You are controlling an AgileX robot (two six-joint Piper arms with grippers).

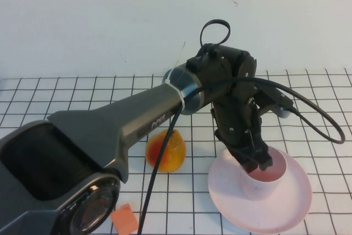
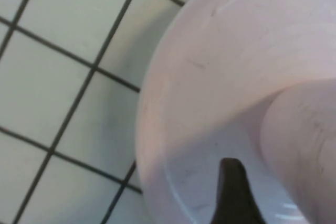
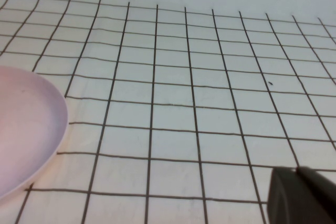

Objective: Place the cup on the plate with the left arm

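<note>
On the plate, left gripper is at the rim of the upright cup.

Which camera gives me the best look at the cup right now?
The high view: the cup stands upright on the plate, the left gripper at its rim. The left wrist view shows only its side wall. The right wrist view misses it; the right gripper is barely visible.

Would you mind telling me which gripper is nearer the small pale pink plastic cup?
Left. The left gripper is at the rim of the cup, which stands on the plate. The right gripper is off to the side, over bare grid.
</note>
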